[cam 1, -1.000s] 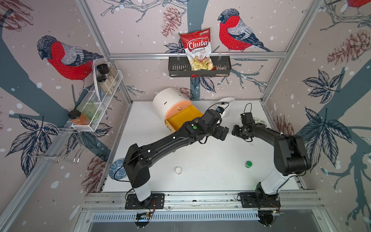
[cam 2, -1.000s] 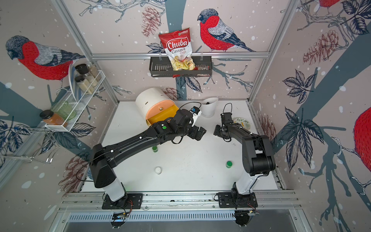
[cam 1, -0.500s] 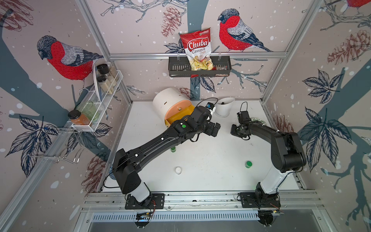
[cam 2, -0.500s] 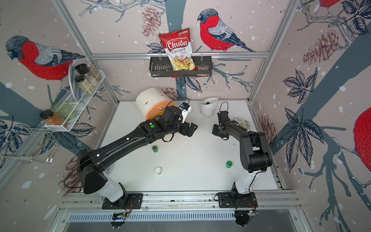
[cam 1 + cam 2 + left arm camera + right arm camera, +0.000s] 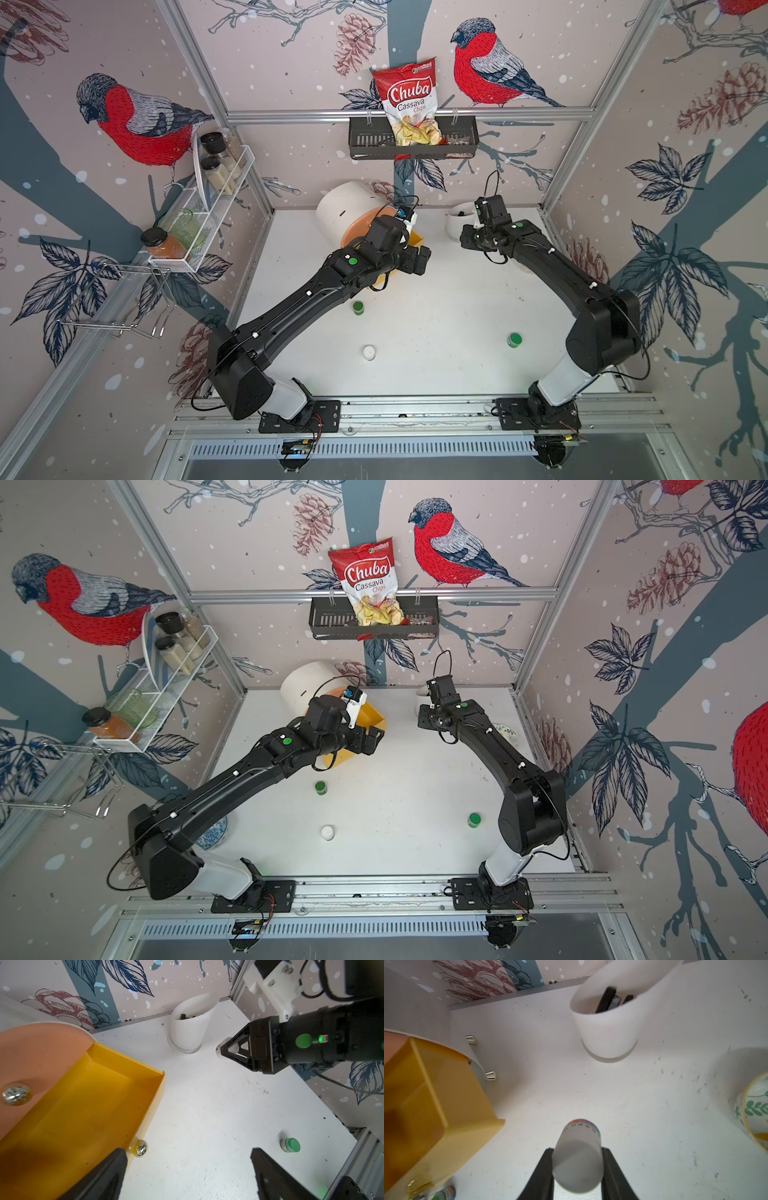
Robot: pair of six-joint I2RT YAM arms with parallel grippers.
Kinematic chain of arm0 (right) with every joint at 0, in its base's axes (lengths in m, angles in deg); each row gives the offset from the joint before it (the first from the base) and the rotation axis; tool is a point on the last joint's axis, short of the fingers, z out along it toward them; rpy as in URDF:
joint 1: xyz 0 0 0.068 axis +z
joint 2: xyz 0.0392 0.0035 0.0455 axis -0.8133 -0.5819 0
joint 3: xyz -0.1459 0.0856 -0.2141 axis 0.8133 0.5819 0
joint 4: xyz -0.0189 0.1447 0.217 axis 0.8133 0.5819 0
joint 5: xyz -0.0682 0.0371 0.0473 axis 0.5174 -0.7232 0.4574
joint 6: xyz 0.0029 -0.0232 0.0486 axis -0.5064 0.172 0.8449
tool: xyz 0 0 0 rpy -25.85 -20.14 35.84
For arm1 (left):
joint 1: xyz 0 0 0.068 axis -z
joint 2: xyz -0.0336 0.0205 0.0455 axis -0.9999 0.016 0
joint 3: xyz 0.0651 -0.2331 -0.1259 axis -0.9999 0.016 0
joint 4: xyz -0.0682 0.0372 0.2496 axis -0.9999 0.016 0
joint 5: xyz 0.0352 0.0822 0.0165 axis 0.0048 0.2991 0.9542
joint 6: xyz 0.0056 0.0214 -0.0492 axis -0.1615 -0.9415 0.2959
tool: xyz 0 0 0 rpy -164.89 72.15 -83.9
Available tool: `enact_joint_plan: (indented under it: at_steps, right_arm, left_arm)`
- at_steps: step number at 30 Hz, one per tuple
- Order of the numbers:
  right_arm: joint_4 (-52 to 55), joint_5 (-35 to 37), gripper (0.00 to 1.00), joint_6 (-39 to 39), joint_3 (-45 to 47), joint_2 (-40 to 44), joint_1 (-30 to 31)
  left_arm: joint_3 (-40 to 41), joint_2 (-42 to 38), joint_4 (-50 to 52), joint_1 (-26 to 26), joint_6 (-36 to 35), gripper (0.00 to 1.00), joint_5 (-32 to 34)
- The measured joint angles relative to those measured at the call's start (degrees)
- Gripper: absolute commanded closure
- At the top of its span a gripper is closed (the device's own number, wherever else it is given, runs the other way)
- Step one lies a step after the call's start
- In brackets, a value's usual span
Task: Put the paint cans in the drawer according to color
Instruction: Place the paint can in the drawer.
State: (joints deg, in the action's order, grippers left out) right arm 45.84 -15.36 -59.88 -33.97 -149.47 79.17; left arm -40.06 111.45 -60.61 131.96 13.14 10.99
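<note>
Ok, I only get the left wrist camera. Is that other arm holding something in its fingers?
Observer: Yes. The right wrist view shows the right gripper with its fingers shut on a white paint can.
Operator: Are there more cans than the green one I see?
Observer: Yes. In both top views a second green can stands in front of the open yellow drawer, outside your frame.
Operator: Any other white ones?
Observer: One white can stands alone on the table, nearer the robot's bases.
</note>
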Motion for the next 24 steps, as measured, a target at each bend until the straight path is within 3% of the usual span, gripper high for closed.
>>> enact_joint_plan:
  at_steps: [6, 16, 24]
  right_arm:
    - [2.8, 0.1, 0.72, 0.1, -10.1, -1.6, 5.3]
    - [8.7, 0.2, 0.73, 0.1, -28.5, -13.3, 13.5]
    - [11.8, 0.2, 0.73, 0.1, -36.9, -20.3, 17.4]
  left_arm:
    - [2.5, -3.9, 0.1, -2.2, 0.9, 0.04, 0.6]
    - [7.1, -11.2, 0.7, -6.5, 1.0, 0.04, 2.0]
    - [9.5, -15.0, 1.2, -8.4, 1.0, 0.04, 1.7]
